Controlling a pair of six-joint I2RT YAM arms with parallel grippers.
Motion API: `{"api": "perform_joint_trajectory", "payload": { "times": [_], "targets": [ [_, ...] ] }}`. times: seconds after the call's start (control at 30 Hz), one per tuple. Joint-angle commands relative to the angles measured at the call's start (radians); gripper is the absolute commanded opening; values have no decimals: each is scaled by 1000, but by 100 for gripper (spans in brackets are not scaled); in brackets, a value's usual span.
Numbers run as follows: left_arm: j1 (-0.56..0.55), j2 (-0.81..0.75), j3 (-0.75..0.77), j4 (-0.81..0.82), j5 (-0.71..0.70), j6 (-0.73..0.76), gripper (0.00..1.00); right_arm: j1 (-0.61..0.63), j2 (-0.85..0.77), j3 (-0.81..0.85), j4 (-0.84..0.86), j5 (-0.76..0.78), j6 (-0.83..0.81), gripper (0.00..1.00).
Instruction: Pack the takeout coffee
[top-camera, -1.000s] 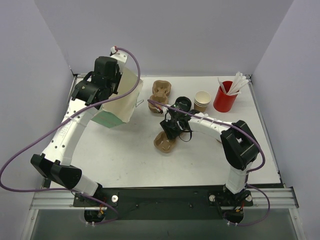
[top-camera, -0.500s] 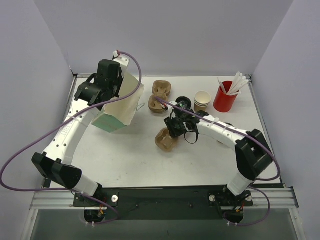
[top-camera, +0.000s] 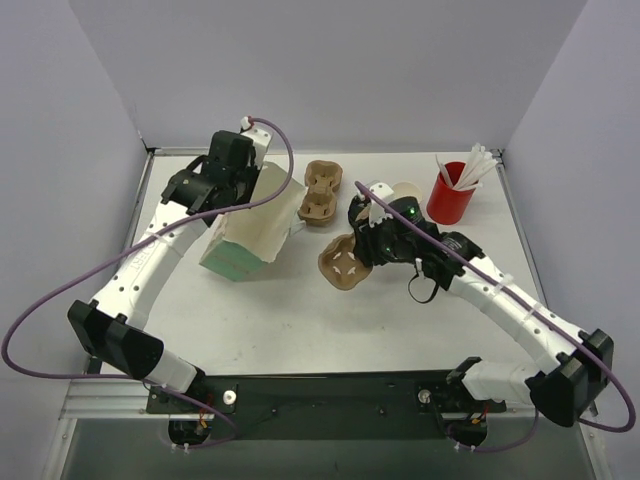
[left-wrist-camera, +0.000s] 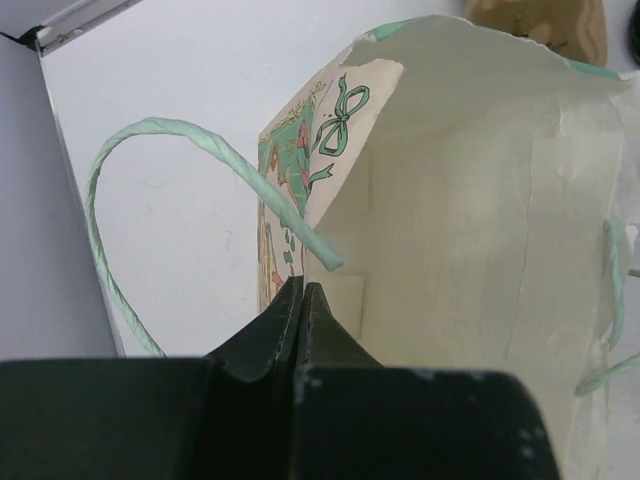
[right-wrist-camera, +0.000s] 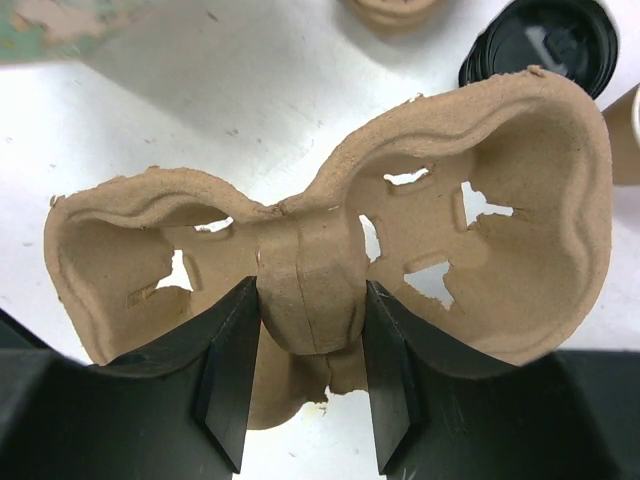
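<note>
Clamping the raised middle ridge of a pulp cup carrier (right-wrist-camera: 500, 200) between them, the right fingers (right-wrist-camera: 230, 390) hold it, while the left fingers (left-wrist-camera: 265, 345) are pinched together on the rim of an open paper bag (left-wrist-camera: 480, 250). The takeout coffee (right-wrist-camera: 545, 40), black lid on, stands on the table (right-wrist-camera: 250, 100) just beyond the carrier, untouched. It looks light and easily crushed, so a gentle hold around the paper wall below the lid, kept upright, seems wisest.

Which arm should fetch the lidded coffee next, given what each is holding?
Right, probably. The right tool is close to the takeout coffee, though it must first release the pulp carrier. The left tool is shut on the paper bag rim, holding it up.
</note>
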Motion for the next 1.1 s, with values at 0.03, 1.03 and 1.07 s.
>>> {"api": "perform_joint_trajectory", "payload": {
  "times": [0.03,1.03,1.07],
  "targets": [
    [-58,-21,-18,8,48,-34,0,46,-84,101,-9,5,-9,33],
    [-202,-56,63,-59,-113,67,0,133,56,216,398,-335,187,33],
    [-204,-59,63,-59,-109,67,0,135,57,211,404,-342,198,33]
  ]
}}
